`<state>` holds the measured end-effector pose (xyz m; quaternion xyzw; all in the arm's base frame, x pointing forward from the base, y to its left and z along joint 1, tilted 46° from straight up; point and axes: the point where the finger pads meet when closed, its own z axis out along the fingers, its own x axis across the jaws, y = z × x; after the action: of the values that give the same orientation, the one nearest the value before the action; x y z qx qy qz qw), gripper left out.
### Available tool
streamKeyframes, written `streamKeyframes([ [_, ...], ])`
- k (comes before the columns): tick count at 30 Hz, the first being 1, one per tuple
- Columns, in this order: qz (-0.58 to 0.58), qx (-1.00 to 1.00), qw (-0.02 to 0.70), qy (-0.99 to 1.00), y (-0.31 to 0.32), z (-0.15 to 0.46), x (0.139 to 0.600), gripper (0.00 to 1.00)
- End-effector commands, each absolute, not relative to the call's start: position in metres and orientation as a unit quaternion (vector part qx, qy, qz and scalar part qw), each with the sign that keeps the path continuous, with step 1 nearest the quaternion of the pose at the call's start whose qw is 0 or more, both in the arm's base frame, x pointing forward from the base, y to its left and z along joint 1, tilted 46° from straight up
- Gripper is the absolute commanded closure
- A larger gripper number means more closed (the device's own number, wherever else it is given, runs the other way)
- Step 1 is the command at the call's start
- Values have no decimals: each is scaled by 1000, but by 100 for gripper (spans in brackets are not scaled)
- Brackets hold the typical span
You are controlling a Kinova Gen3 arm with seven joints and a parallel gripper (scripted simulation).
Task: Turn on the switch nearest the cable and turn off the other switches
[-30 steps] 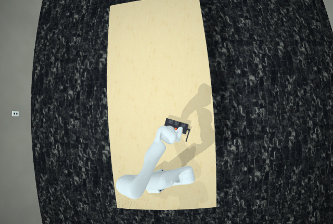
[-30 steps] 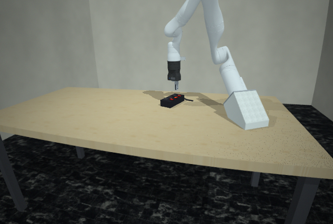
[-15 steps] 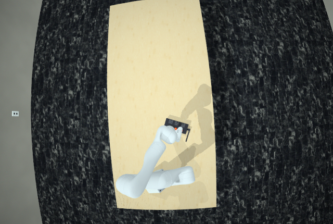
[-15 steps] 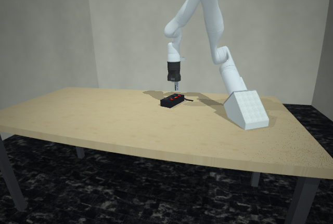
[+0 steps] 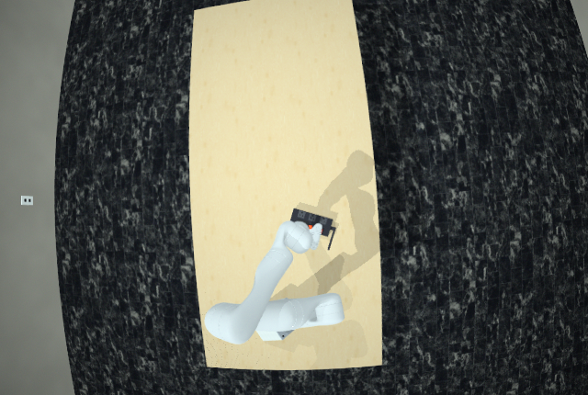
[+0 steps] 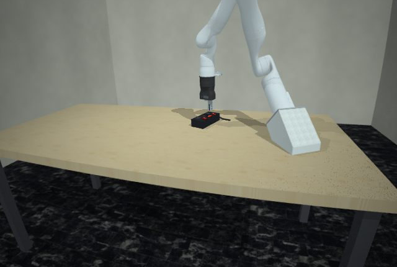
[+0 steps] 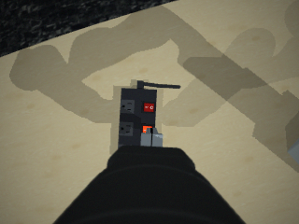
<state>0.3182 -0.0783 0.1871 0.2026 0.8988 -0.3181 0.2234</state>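
A black power strip [image 6: 205, 120] lies flat on the wooden table, the right way up, with red switches on top. Its short black cable [image 7: 159, 85] leaves the far end in the wrist view. In the wrist view the switch nearest the cable [image 7: 149, 107] is dark red; the middle switch [image 7: 146, 128] glows bright orange and is partly covered by my fingers. The switch farthest from the cable is hidden under my hand. My gripper [image 7: 150, 133] is shut and empty, pointing straight down just above the middle switch; it also shows in the exterior view [image 6: 209, 106]. The strip also shows from above [image 5: 312, 221].
The robot's white base [image 6: 293, 130] stands on the table to the right of the strip. The table's right edge [image 5: 377, 239] is near the strip in the top view. Arm shadows fall across the table around the strip.
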Motion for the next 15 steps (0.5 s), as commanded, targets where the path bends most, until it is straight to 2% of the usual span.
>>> streamKeyframes([
  [1,-317,203,223,899,-83,184,319,100],
  [15,-318,203,223,899,-92,174,323,100],
])
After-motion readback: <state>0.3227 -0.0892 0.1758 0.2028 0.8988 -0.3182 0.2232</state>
